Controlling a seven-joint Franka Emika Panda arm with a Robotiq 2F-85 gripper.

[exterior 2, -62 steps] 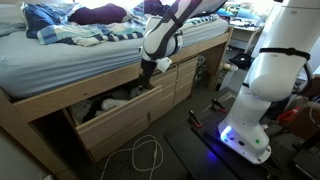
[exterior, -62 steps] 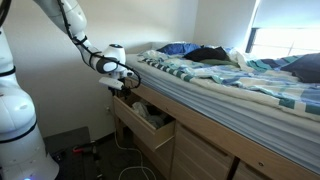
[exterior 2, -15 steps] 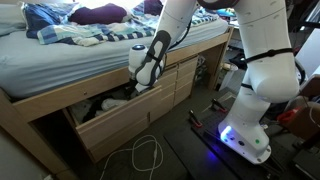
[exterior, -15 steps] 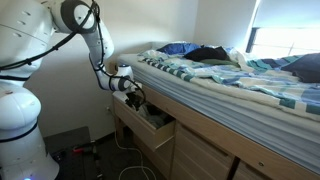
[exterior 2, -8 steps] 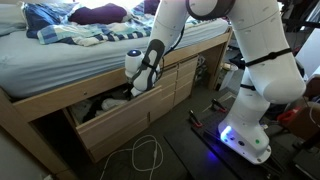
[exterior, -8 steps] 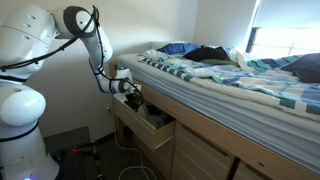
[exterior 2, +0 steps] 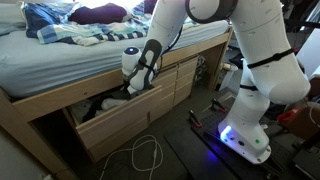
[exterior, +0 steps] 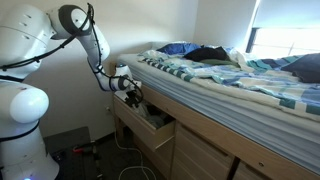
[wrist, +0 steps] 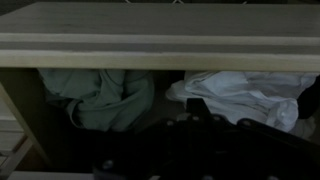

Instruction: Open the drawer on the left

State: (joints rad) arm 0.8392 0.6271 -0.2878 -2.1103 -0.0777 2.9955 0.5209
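Note:
The drawer (exterior 2: 122, 126) under the bed stands pulled out, with white and dark clothes (exterior 2: 100, 106) inside. It also shows as an open tan box (exterior: 150, 128) in an exterior view. My gripper (exterior 2: 133, 90) hangs just above the drawer's right part, close under the bed rail, and is shut. Whether it touches anything I cannot tell. In the wrist view the gripper (wrist: 195, 120) is a dark mass low in the frame. Beyond it lie a pale green garment (wrist: 100, 100) and a white garment (wrist: 245, 95) under the wooden rail (wrist: 160, 45).
Closed wooden drawer fronts (exterior 2: 186, 76) sit beside the open one. A white cable (exterior 2: 148, 156) loops on the floor in front. The robot's white base (exterior 2: 255, 120) stands close by. Rumpled bedding (exterior 2: 60, 30) covers the mattress above.
The gripper has shifted a little along the drawer's top edge, away from the closed fronts, and its jaws have come together. The drawer has not moved.

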